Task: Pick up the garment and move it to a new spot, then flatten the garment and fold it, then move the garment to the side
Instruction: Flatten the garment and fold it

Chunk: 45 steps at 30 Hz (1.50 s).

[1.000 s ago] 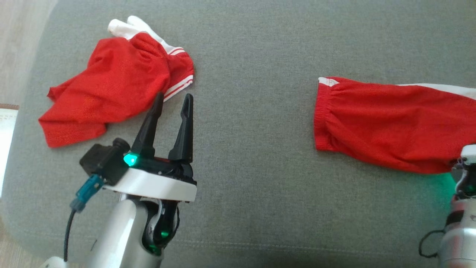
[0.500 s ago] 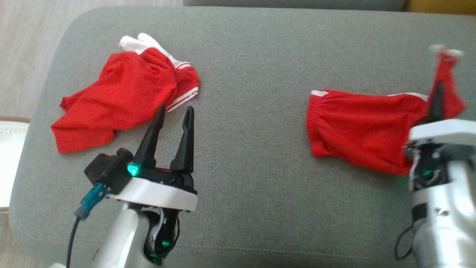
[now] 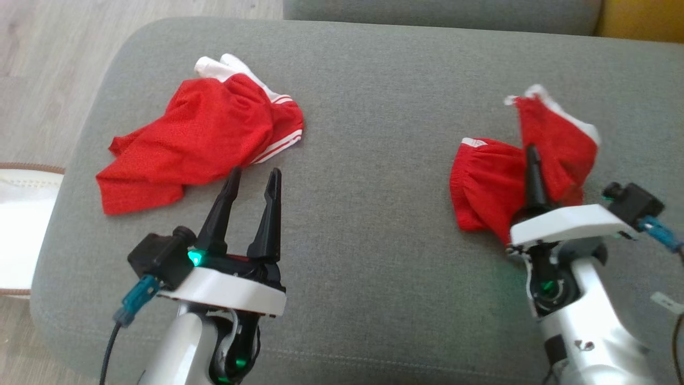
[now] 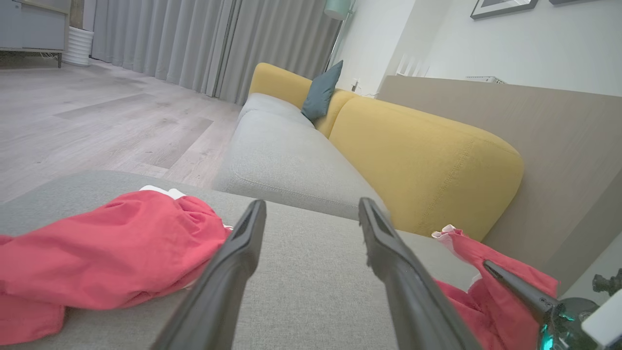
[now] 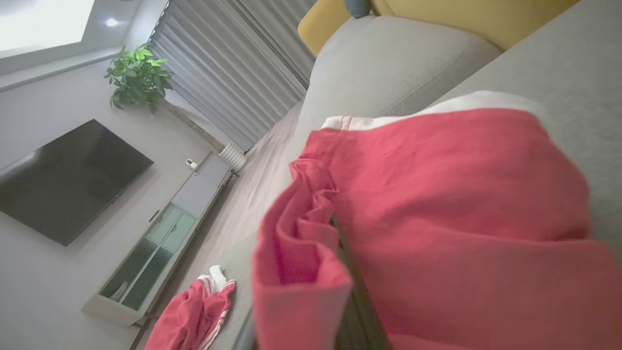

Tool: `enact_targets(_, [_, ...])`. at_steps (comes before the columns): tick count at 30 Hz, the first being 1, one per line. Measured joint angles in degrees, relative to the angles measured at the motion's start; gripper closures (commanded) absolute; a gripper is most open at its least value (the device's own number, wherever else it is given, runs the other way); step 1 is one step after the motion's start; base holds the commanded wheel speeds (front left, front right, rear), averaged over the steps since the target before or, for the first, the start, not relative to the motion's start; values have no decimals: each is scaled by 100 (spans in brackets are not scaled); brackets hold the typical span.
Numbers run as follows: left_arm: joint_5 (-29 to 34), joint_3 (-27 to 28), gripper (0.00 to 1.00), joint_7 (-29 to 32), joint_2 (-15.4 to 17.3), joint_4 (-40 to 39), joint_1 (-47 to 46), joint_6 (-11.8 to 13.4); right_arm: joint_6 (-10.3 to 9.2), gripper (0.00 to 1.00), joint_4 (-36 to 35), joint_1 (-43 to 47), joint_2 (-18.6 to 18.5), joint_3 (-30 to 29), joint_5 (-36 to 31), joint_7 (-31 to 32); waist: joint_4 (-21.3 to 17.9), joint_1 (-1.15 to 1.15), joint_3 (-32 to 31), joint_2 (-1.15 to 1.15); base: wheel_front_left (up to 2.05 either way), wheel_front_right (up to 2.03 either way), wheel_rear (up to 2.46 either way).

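Note:
A red garment with white trim (image 3: 486,182) lies bunched on the right of the grey cushion (image 3: 374,256). One end of it is lifted and draped over my right gripper (image 3: 531,155), which is shut on it. In the right wrist view the garment (image 5: 437,218) folds around the right gripper (image 5: 340,238). A second red garment with white stripes (image 3: 203,139) lies crumpled at the far left. My left gripper (image 3: 255,172) stands open just in front of its near right edge, holding nothing. In the left wrist view the left gripper (image 4: 311,204) shows the crumpled garment (image 4: 107,248) beside its left finger.
The cushion's rounded edge drops to wood floor (image 3: 43,53) at the left, where a white object (image 3: 21,214) lies. A second grey seat and a yellow sofa back (image 4: 413,160) stand beyond the far edge. Bare cushion lies between the two garments.
The head camera has shifted. My right gripper has raised the right end of its garment and carried it leftward, bunching the spread cloth. The left gripper stays open in place.

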Motion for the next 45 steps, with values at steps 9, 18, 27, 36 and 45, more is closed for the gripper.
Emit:
enact_targets(9, [-3, -4, 0, 0, 0, -2, 5, 24, 0, 100, 292, -74, -3, 668, 31, -270, 107, 0, 46, 0, 0, 0, 0])
enact_targets(18, [-10, -22, 0, 0, 0, -1, 5, 43, 0, 100, 795, -358, -13, 1093, -107, -397, 229, 0, 66, 0, 0, 0, 0])
enact_targets(27, [-10, -22, 0, 0, 0, -1, 6, 66, 0, 0, 1259, -393, -23, 1365, -320, -402, 288, 0, 63, 0, 0, 0, 0])
enact_targets(36, [-12, -21, 0, 0, 1, 3, 9, 98, 0, 0, 1304, -388, -33, 2140, -748, 88, 176, 0, 15, 0, 0, 0, 0])
enact_targets(45, [-10, 23, 0, 0, 2, -10, 102, 123, 0, 0, 1033, -382, -33, 1880, -1147, -11, -122, 0, -64, 0, 0, 0, 0])
